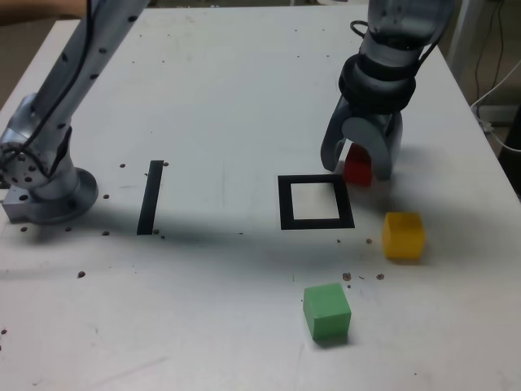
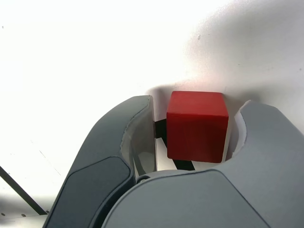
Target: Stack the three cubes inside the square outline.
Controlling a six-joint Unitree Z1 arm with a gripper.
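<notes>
– How are the cubes laid out?
– On the white tabletop [image 1: 203, 318], the plain green cube [image 1: 327, 311] is seen nearest, then the yellow cube [image 1: 404, 236]; beyond, beside the black square outline [image 1: 286, 204], the red cube [image 2: 197, 128] is straddled by open jaws.

In the exterior view, around the white surface's [image 1: 220, 98] square outline [image 1: 286, 204]: red cube [image 1: 356, 173] at two o'clock, yellow cube [image 1: 404, 236] four, green cube [image 1: 327, 311] six, black strip [image 1: 151, 198] nine.

Exterior view looks down from afar; wrist view, close above; both share the red cube [image 1: 356, 169] [image 2: 197, 126].
</notes>
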